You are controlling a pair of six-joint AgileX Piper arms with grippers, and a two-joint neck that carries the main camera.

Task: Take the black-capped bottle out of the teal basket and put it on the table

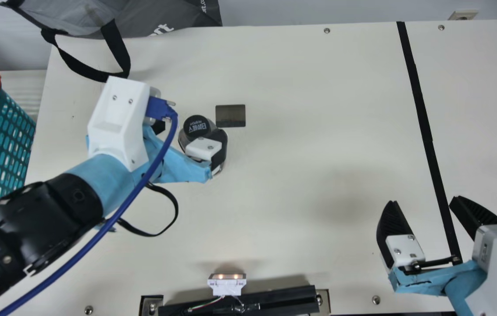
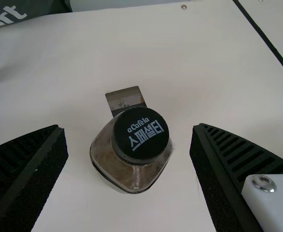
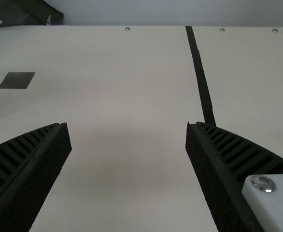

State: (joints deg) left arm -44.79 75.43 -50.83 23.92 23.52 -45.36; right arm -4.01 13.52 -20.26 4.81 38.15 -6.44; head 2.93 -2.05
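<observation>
One black strip (image 1: 423,123) crosses the table (image 1: 309,131) beside a wall (image 1: 296,11), left claw (image 1: 190,130) and right claw (image 1: 422,201) spread.

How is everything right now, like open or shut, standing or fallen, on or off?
Bottle: standing on the table
Bottle cap: on
Left gripper: open, one finger on each side of the bottle
Right gripper: open
Bag strap: flopped onto the table
Little lamp: lit
</observation>
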